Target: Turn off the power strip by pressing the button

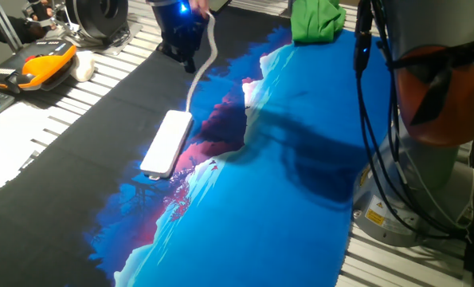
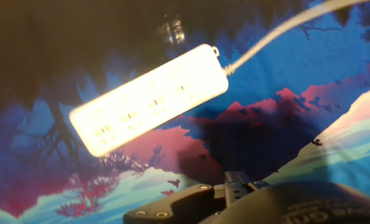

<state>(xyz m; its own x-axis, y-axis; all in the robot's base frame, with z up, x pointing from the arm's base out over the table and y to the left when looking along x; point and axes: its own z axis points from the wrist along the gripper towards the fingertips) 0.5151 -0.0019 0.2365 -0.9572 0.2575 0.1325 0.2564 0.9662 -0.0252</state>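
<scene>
The power strip (image 1: pixel 166 143) is a flat white bar lying on the printed cloth, with its white cable (image 1: pixel 203 68) running up and away from its far end. In the hand view the power strip (image 2: pixel 150 96) is glaring bright and lies slanted, its sockets faint, with the cable (image 2: pixel 278 34) leaving at the upper right. No button can be made out on it. My gripper (image 1: pixel 186 57) hangs dark at the top of the fixed view, above and beyond the strip's cable end, apart from it. Only a black part of the hand (image 2: pixel 234 186) shows at the bottom of the hand view.
A blue, black and pink printed cloth (image 1: pixel 284 207) covers the table. A green cloth (image 1: pixel 316 20) lies at the back. An orange and black tool (image 1: pixel 45 64) sits at the far left. The robot base (image 1: pixel 432 96) and hanging cables (image 1: pixel 380 119) stand at the right.
</scene>
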